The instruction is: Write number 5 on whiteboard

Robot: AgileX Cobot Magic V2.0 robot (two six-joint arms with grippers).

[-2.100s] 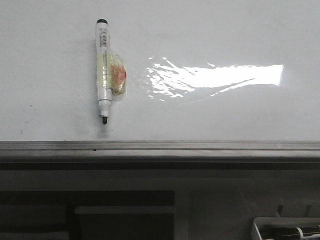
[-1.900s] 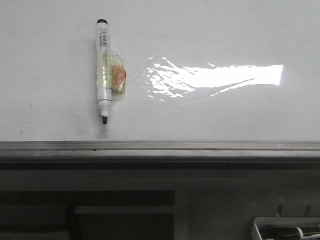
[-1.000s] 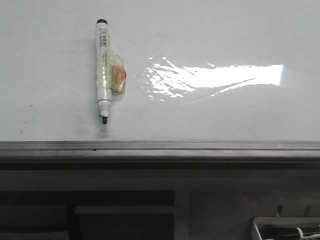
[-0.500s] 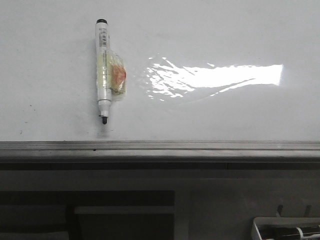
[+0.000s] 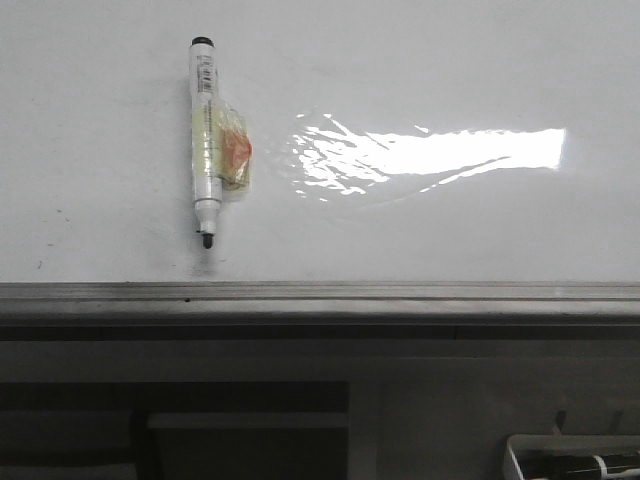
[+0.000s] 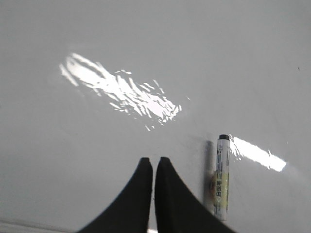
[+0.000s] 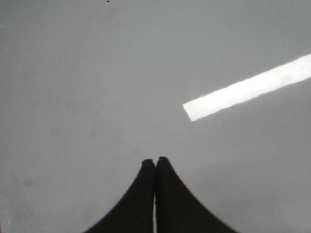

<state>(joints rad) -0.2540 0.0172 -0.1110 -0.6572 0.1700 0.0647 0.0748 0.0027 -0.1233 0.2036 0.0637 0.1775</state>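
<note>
A: White and glossy, the whiteboard (image 5: 420,60) fills the upper front view, with a bright glare patch (image 5: 430,155) right of centre and a grey frame edge (image 5: 320,292) along its near side.

B: And on it?

A: A marker (image 5: 205,140) lies on the left part, uncapped tip toward the frame, with a yellowish wrap (image 5: 233,150) at mid-barrel. No drawn 5 shows; only tiny specks. A small tray (image 5: 520,455) sits below the board at lower right.

B: Left wrist view?

A: The left gripper (image 6: 153,162) hangs over the bare board, jaws nearly closed on nothing, marker (image 6: 222,177) just beside.

B: Right wrist view?

A: The right gripper (image 7: 155,162) is over plain board (image 7: 97,73), jaws pressed together, empty, with a glare strip (image 7: 248,87) nearby.
</note>
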